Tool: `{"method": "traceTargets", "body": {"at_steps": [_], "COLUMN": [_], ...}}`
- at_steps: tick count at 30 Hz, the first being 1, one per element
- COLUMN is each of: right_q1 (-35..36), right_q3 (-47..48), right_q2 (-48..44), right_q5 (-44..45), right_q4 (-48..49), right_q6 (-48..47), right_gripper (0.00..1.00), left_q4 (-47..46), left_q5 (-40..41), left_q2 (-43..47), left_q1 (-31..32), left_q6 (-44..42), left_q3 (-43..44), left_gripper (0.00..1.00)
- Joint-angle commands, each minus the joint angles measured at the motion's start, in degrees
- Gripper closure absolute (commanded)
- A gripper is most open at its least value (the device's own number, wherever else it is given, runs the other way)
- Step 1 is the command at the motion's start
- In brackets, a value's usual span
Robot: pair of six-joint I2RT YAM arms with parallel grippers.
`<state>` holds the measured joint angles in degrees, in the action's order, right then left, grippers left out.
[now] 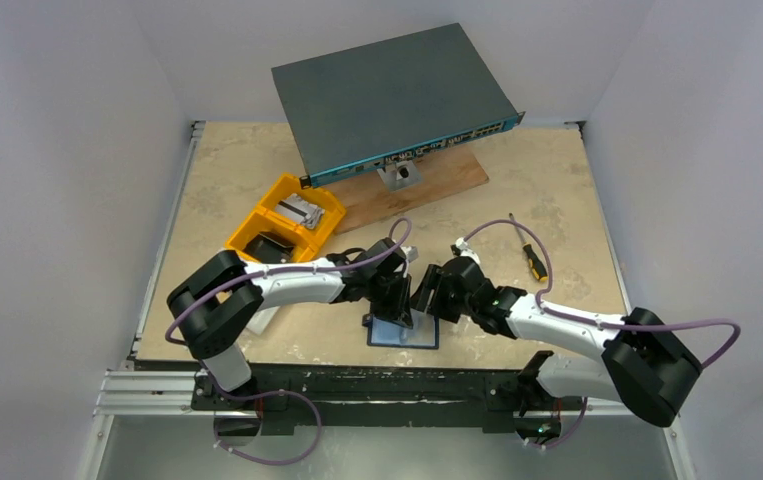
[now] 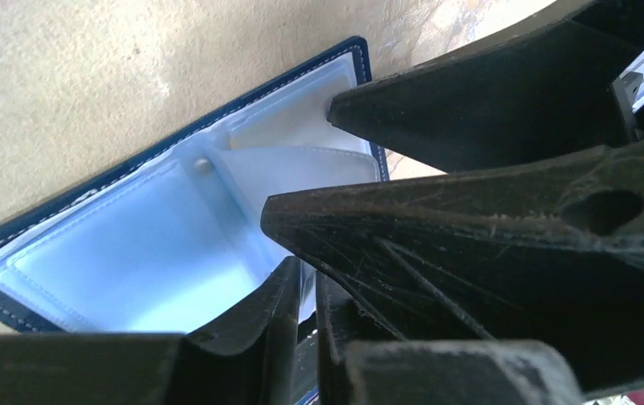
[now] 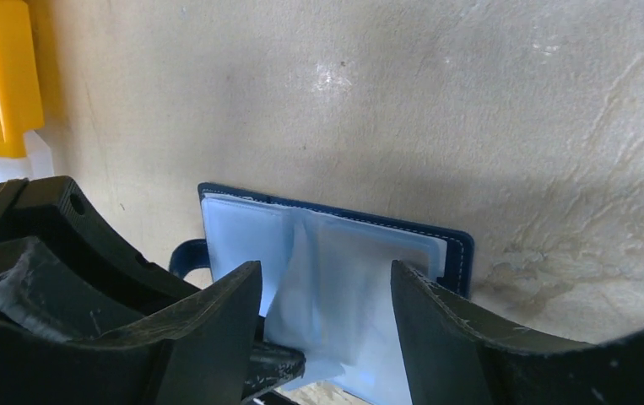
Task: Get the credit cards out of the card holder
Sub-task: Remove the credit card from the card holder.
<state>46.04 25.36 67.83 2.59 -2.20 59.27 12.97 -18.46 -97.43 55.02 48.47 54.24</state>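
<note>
Plain white walls (image 1: 57,150) close in a beige, mottled tabletop (image 1: 557,180) on three sides, with an aluminium rail (image 1: 147,392) along its near edge, all evenly lit.

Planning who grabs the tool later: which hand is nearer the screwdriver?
Right. The right hand hovers at the card holder, left of the screwdriver; the left hand, at the holder's other side, is farther left.

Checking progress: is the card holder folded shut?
No, the card holder lies spread open, its pale clear sleeves facing up.
</note>
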Motion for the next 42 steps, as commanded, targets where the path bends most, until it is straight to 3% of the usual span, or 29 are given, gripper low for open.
{"method": "traceTargets", "body": {"at_steps": [1,5,8,16,22,27,36,42], "right_q1": [0.1,0.2,0.4,6.2,8.3,8.3,5.8,-6.5], "right_q3": [1.7,1.8,2.2,7.2,11.1,12.8,13.6,5.4], "right_q2": [1.1,1.5,2.3,6.3,14.1,17.5,4.3,-7.6], "right_q5": [-2.4,-4.9,-6.4,-5.9,-6.2,-6.5,-0.1,1.1], "right_q4": [5.8,6.8,7.6,7.2,7.9,7.7,-3.3,-12.3], "right_q6": [0.5,0.8,1.1,2.6,2.5,2.4,2.5,1.3], "right_gripper": [0.42,0.42,0.43,0.42,0.42,0.42,0.38,0.3], "left_q4": [-2.8,0.2,2.6,13.1,17.7,16.7,15.2,17.6], "left_q5": [-0.6,1.9,3.6,11.7,13.5,11.9,11.8,15.8], "left_q2": [4.2,7.6,10.9,24.7,31.6,31.2,23.6,12.7], "left_q1": [-0.3,-0.3,-0.3,-0.3,-0.3,-0.4,2.0,5.5], "left_q6": [0.2,-0.9,-1.5,-2.1,-2.1,-1.7,-3.4,-5.7], "left_q3": [-1.2,-2.0,-3.1,-6.5,-7.3,-7.3,-1.2,7.5], "left_gripper": [0.85,0.73,0.7,0.7,0.7,0.71,0.72,0.68]}}
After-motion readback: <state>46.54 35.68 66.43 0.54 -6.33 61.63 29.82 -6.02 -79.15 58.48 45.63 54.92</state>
